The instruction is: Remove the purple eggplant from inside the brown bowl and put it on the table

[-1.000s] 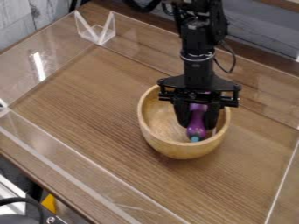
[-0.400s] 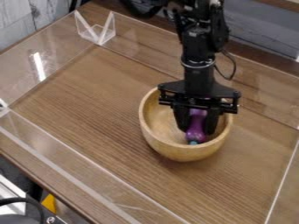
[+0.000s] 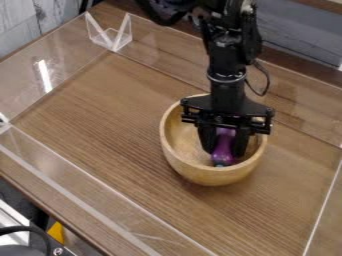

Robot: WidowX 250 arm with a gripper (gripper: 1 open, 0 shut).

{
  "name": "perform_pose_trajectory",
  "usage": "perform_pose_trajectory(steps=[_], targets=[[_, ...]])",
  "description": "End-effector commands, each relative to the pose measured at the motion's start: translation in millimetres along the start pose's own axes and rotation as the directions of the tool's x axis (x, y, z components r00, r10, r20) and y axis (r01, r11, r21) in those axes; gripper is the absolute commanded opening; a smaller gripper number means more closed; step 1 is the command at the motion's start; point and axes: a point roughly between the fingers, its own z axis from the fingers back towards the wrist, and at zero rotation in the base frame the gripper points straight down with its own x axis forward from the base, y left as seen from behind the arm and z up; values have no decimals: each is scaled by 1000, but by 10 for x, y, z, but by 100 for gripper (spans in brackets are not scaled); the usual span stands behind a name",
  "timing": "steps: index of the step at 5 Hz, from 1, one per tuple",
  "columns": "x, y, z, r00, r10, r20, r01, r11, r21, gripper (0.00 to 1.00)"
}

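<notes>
The brown bowl stands on the table, right of centre. Inside it lies the purple eggplant, its teal stem tip toward the bowl's near wall. My gripper reaches straight down into the bowl from above, and its black fingers are shut on the eggplant from both sides. The fingers hide the eggplant's upper part.
Low clear acrylic walls ring the tabletop. A clear acrylic stand sits at the far left corner. Open wood surface lies left of and in front of the bowl. A black object shows at the bottom left, outside the wall.
</notes>
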Motion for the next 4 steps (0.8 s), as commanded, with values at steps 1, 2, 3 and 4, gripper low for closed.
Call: perform_pose_trajectory(steps=[1,2,3,4], targets=[[10,-41,40,999,-29,24,29,1000,0,0],[14,-19,29,999,-30,24,30,1000,6,0],[15,8,27,999,-31,25,30,999,13,0],[16,35,32,999,-29,27,29,999,18,0]])
